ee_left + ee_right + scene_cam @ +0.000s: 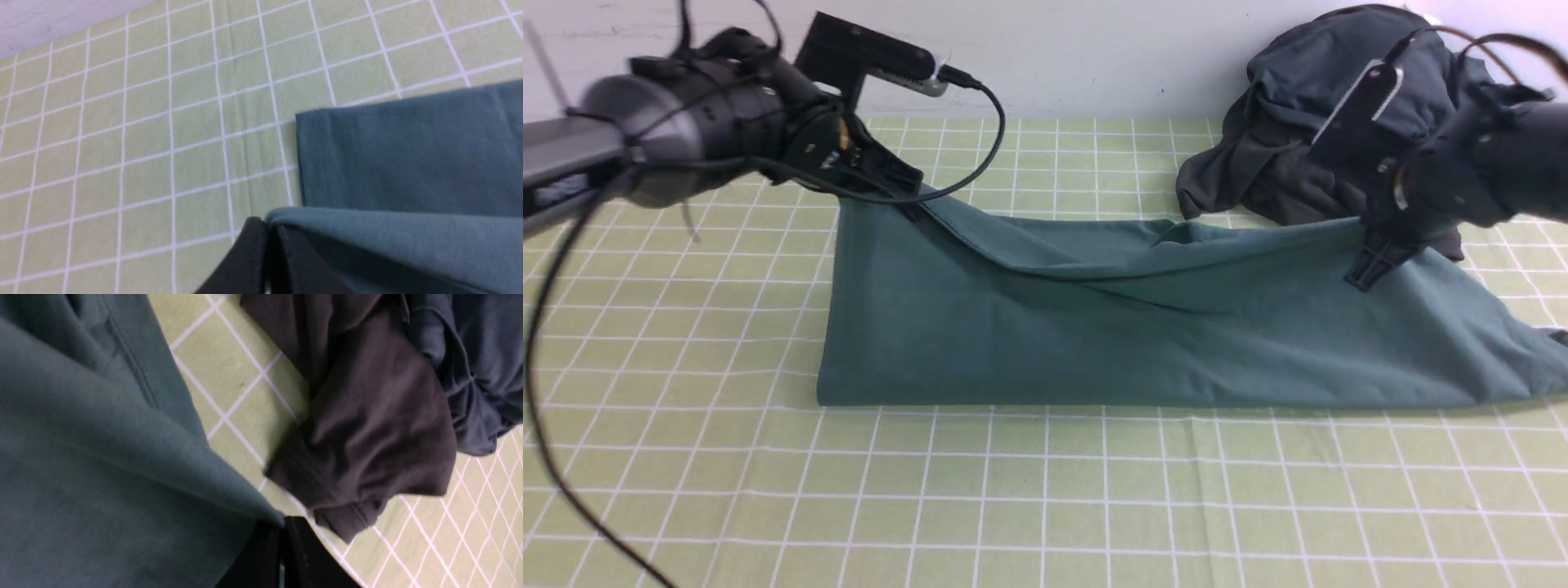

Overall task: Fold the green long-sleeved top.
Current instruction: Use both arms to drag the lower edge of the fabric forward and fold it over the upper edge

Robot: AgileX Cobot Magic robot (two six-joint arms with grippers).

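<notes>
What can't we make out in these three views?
- green top: sleeves and logo unseen in any view, presumably folded under; right end cut off by the front view's edge.
- dark garments: partly behind the right arm, front view.
- left hand: blurred, front view.

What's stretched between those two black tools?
The green long-sleeved top: its raised edge sags from the left tool across to the right tool, both pinching it. The front view shows this.

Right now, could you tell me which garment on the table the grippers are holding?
The green long-sleeved top: left gripper and right gripper each pinch its lifted far edge. The dark garments sit heaped behind it, ungripped.
</notes>
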